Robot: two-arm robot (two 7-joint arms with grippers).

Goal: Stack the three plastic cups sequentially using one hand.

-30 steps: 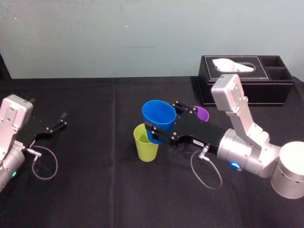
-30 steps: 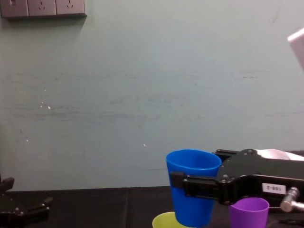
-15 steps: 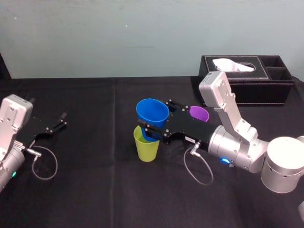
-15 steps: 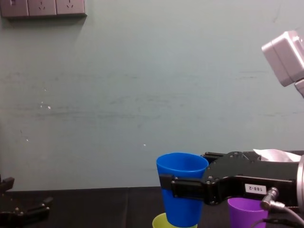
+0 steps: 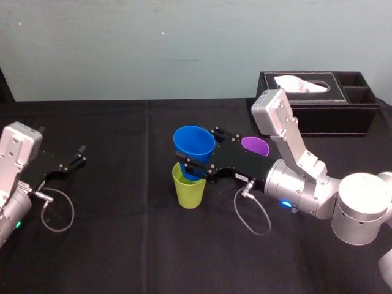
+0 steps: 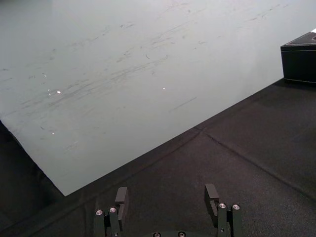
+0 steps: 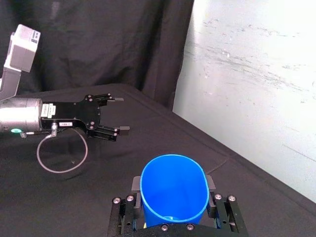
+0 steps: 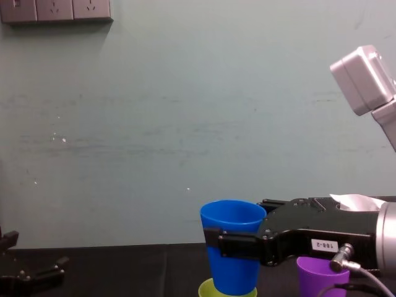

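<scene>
My right gripper is shut on the blue cup, one finger on each side of the cup. It holds the cup upright directly over the yellow-green cup, which stands on the black table. In the chest view the blue cup's base sits just at the yellow-green cup's mouth. The purple cup stands behind the gripper, partly hidden by it, and also appears in the chest view. The right wrist view looks down into the blue cup.
A black tissue box stands at the back right of the table. My left gripper rests open at the far left, with nothing between its fingers. A loose cable loop lies by the left arm.
The right gripper has carried the blue cup left and down, from beside and above the yellow-green cup to right over its mouth. The left arm has not moved.
</scene>
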